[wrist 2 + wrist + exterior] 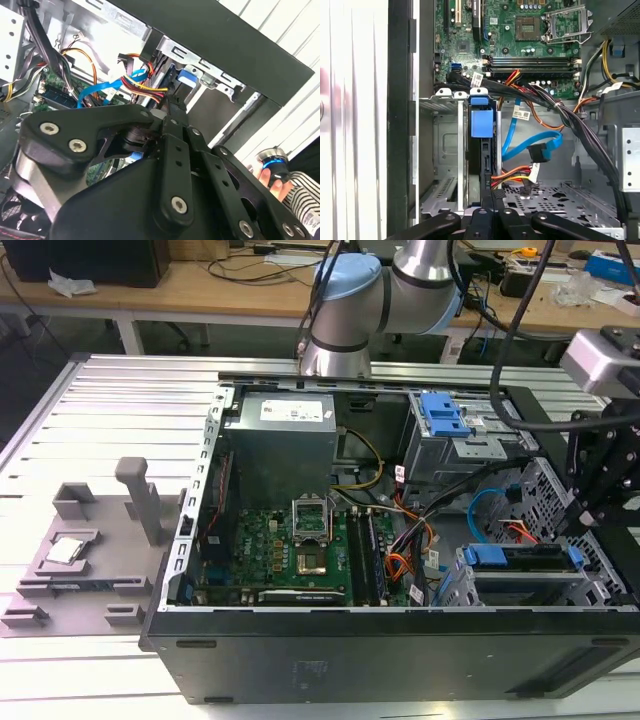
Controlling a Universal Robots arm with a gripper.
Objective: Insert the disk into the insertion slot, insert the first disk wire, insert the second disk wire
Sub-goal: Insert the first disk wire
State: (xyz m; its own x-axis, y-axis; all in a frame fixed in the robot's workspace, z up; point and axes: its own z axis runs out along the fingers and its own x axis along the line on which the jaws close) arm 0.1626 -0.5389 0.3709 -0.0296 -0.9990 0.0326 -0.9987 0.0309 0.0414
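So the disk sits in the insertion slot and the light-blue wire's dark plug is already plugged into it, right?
Not quite. The disk is in the insertion slot, but the first wrist view shows the light-blue wire with its dark plug hanging loose, apart from the disk, not plugged in.

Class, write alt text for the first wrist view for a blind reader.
The disk, in its blue carrier, sits in the insertion slot. The second disk wire loops beside it, plug loose; the gripper is close to the disk.

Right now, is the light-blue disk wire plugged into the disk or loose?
Loose: the second disk wire ends in a dark plug hanging free, apart from the disk.
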